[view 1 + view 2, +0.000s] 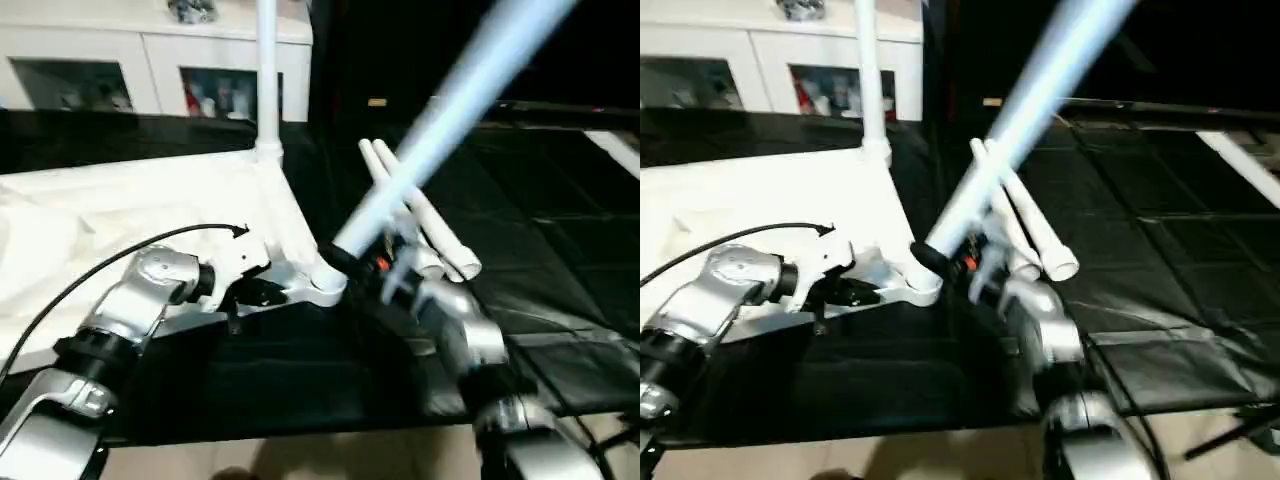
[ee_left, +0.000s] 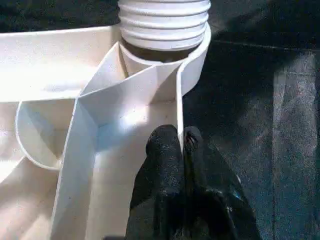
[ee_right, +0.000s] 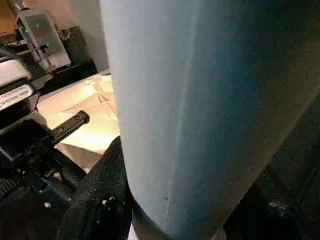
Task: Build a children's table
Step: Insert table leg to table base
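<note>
White plastic tabletop lies underside-up on the black mat. One leg stands in its far corner socket. Our right gripper, clamped on 2nd leg, tilts it at the near corner socket; left gripper pinches the rim. Two legs wait alongside, approx. halfway.
</note>
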